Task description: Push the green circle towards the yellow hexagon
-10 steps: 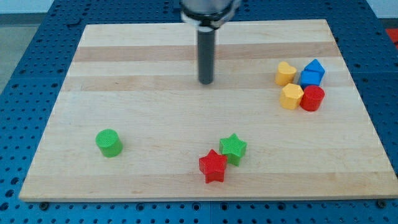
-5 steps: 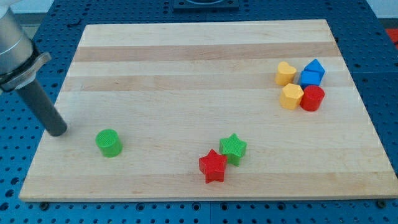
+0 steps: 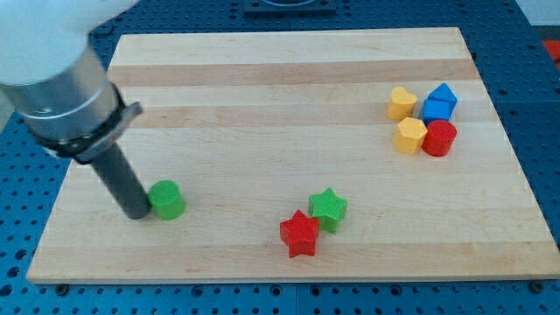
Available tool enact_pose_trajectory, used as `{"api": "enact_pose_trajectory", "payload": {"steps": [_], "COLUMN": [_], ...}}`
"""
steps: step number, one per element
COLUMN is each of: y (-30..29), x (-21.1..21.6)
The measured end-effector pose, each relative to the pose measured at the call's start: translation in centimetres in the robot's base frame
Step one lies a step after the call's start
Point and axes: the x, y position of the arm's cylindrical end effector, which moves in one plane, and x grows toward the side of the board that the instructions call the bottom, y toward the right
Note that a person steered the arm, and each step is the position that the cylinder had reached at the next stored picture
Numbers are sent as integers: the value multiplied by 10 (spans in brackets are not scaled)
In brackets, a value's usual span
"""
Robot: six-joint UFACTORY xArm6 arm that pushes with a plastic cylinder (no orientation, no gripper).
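Note:
The green circle (image 3: 167,199) sits on the wooden board (image 3: 262,105) at the view's lower left. My tip (image 3: 137,212) stands right against its left side, touching it. The yellow hexagon (image 3: 409,136) lies far off at the view's right, in a cluster of blocks. The dark rod rises up and to the left from the tip into the grey arm body (image 3: 66,92).
A yellow heart-like block (image 3: 402,103), a blue block (image 3: 439,102) and a red block (image 3: 439,138) crowd around the yellow hexagon. A green star (image 3: 328,208) and a red star (image 3: 300,233) touch each other at the bottom middle, between the circle and the hexagon.
My tip swung from the board's top middle to the left edge, then came in against the green circle. The circle has shifted slightly to the right.

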Motion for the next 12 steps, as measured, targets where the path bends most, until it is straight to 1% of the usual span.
{"api": "enact_pose_trajectory", "payload": {"steps": [1,2,3,4,5,6,7,9,10,11,12], "y": [76,140,194,223,214,184,173,234,250,234,200], "x": [-11,-26,-44,-53,-53,-53,-60,-68,-70,-70,-73]}}
